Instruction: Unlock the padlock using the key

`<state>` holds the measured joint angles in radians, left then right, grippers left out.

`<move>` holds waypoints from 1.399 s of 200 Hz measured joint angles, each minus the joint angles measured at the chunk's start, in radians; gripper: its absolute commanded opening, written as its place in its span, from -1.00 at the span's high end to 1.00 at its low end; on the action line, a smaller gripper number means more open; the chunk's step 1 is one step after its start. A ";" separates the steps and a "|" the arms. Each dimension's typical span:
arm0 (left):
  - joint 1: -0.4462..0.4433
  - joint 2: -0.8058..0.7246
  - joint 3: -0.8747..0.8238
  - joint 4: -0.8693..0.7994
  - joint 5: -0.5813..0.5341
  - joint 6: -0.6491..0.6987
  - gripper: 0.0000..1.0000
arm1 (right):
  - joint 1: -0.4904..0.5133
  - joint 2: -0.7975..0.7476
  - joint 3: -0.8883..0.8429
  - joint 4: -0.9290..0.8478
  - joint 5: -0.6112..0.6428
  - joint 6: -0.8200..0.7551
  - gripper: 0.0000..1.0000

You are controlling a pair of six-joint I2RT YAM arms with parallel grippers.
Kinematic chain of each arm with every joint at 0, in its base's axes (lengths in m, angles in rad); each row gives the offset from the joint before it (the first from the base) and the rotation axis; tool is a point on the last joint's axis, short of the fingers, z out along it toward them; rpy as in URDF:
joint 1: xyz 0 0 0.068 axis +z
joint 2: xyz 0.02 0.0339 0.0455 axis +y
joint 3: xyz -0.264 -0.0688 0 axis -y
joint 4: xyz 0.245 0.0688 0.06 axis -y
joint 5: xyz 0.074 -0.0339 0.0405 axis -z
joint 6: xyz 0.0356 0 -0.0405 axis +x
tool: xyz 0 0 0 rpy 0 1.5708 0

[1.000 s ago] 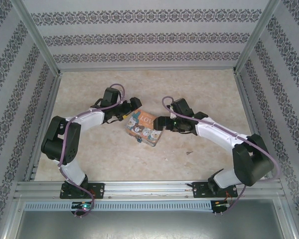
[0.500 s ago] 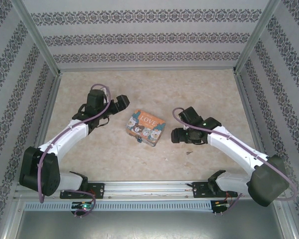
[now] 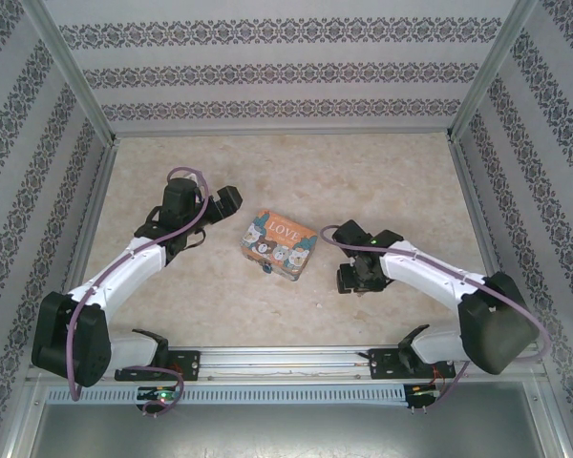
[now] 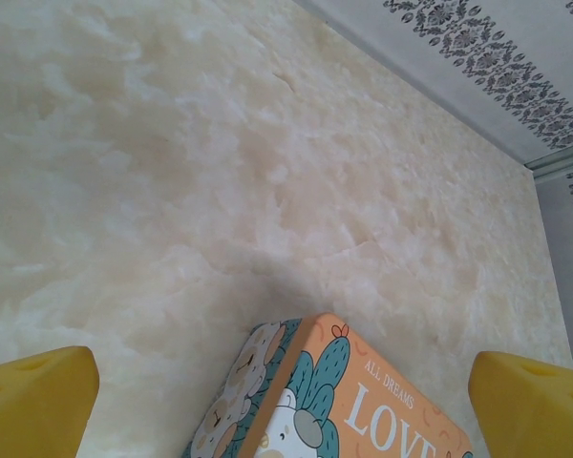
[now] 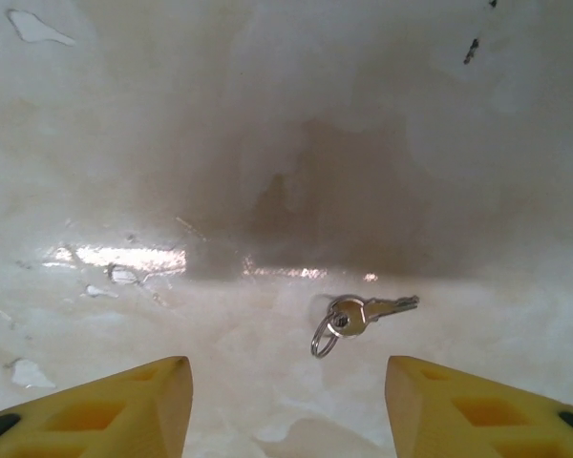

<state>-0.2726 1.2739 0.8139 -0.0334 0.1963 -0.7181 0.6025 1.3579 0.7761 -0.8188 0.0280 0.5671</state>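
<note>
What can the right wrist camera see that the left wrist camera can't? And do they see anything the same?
Right wrist camera: the key on its little ring, lying flat on the table just ahead of the right gripper.
Left wrist camera: a corner of the LOVE tin, and the patterned wall at the far edge.
Both: the same pale marbled table, and two yellow fingers spread wide with nothing held. The left gripper is open too.
</note>
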 measured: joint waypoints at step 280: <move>0.006 -0.078 0.001 -0.031 -0.045 0.018 -0.99 | 0.009 0.016 0.001 0.041 0.095 -0.071 1.00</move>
<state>-0.2661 1.1961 0.8146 -0.0647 0.1516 -0.7002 0.6113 1.3739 0.7769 -0.7780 0.1230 0.4957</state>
